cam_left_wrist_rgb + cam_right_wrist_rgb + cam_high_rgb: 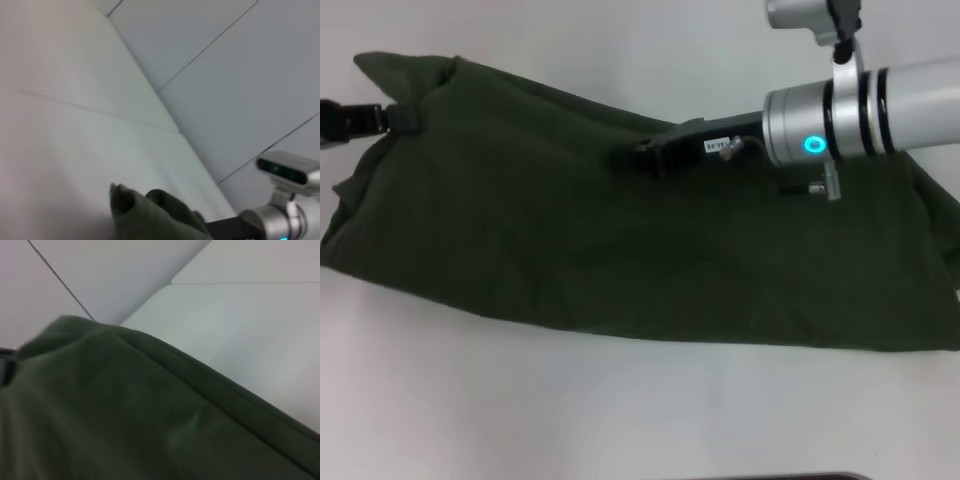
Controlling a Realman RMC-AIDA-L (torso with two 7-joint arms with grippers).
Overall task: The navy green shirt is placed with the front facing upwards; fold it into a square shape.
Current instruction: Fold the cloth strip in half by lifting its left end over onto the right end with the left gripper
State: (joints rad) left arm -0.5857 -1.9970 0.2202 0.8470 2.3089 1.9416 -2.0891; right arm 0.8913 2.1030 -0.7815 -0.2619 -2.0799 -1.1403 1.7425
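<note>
The navy green shirt (570,250) is held raised over the white table (520,410). The left gripper (390,118) pinches one bunched corner; the right gripper (645,158) grips the far edge. Equal height is advised, so the fold lands straight.

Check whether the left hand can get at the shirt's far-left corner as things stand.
Probably yes: the left hand is already at the bunched corner of the navy green shirt, apparently pinching it, and nothing lies between them. The right hand is over the shirt's middle.
</note>
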